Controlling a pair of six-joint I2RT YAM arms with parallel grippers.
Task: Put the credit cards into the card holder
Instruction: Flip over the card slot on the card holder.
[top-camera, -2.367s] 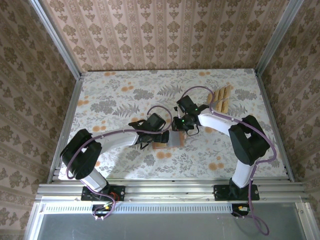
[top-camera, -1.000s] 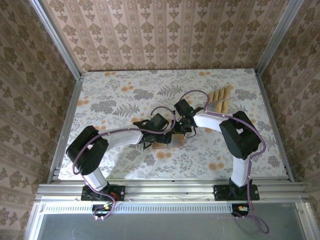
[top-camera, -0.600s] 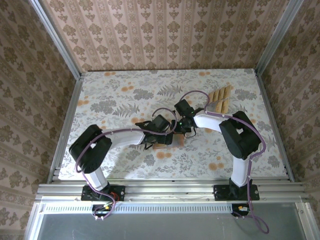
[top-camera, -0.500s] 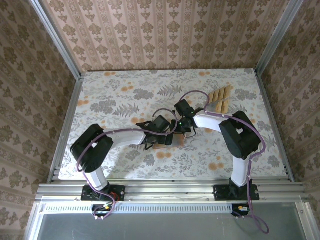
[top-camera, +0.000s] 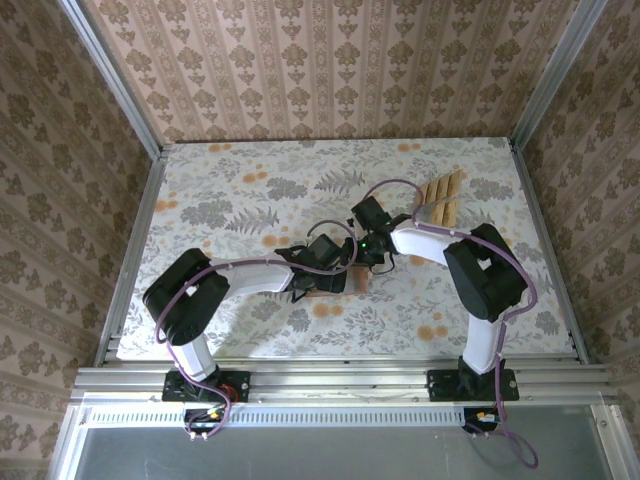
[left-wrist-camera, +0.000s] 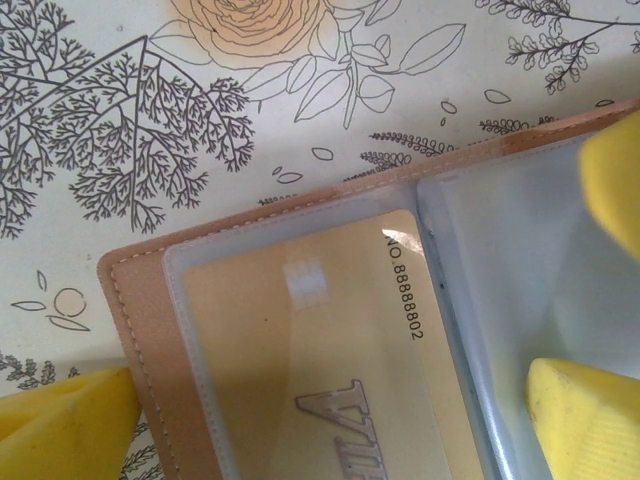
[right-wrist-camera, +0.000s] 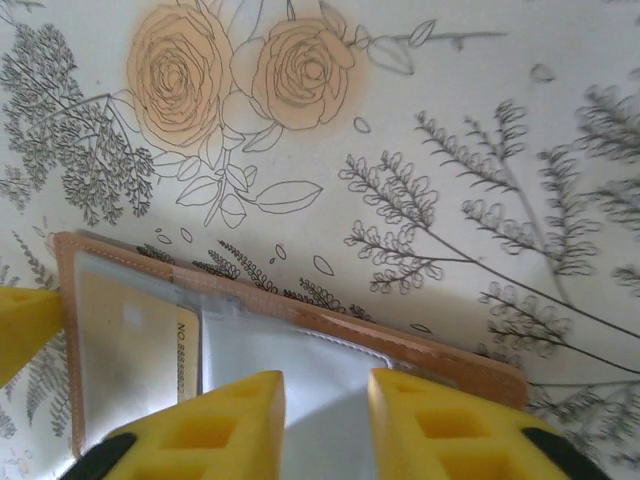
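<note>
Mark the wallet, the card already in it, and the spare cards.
wallet (left-wrist-camera: 150, 320): left wrist view, on the leather border left of the pocket.
card (left-wrist-camera: 320, 340): left wrist view, on its face under the clear pocket.
spare cards (top-camera: 440, 200): top view, on the middle of the row.

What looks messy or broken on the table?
Nothing really. The card holder lies open and flat, with one credit card tucked straight inside its clear pocket. The spare cards lie fanned at the far right of the table.
</note>
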